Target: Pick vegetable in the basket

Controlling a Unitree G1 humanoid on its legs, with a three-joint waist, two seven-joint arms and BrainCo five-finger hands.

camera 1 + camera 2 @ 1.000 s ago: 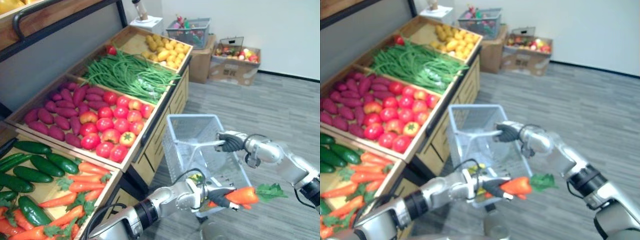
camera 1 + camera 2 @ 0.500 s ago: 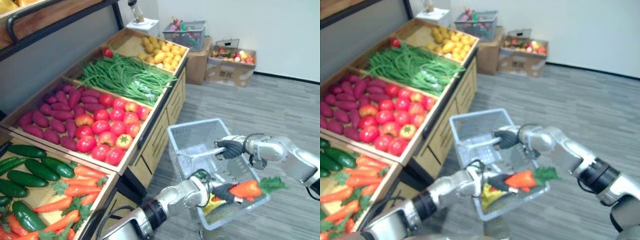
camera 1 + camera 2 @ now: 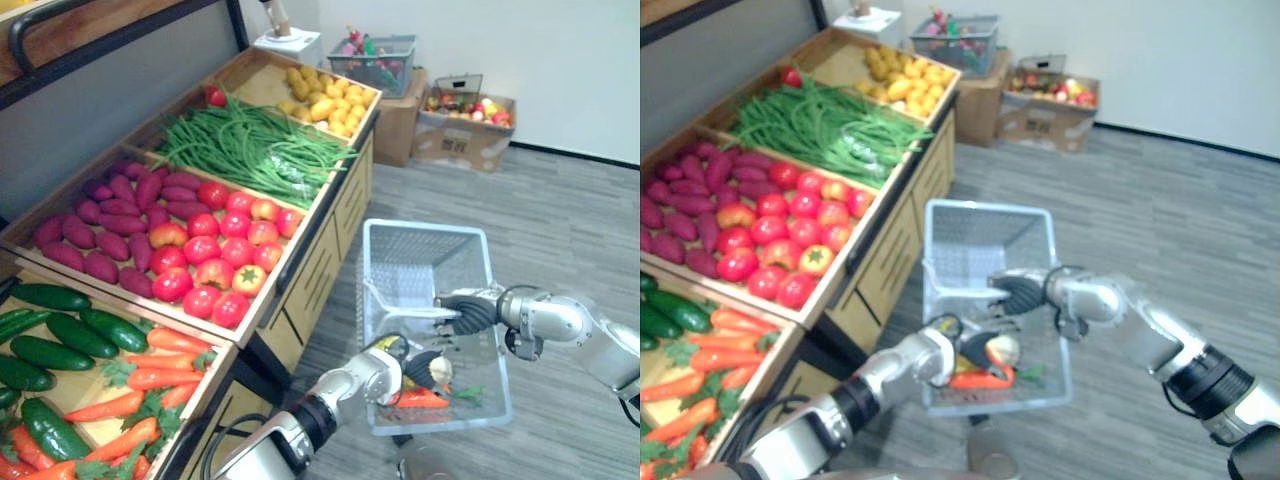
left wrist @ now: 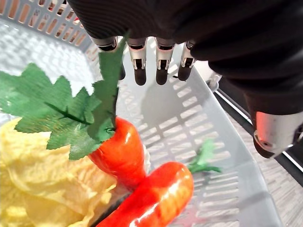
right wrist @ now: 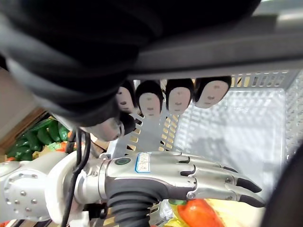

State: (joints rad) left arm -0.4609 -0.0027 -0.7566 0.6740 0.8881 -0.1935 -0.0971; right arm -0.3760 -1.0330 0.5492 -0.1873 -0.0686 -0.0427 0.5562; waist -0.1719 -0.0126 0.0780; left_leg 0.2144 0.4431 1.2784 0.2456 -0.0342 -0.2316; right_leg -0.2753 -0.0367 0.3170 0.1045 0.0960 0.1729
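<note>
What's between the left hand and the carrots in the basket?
Left wrist view: only green leaves and bare basket wall between the open left hand and the carrots.

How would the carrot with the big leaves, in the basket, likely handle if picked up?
The carrot looks glossy and smooth, so probably slippery. Its round tapered body may roll on the basket floor. Its thin leaf top probably flops.

basket [image 3: 428, 227] far end free, handle [image 3: 396, 306] across middle
</note>
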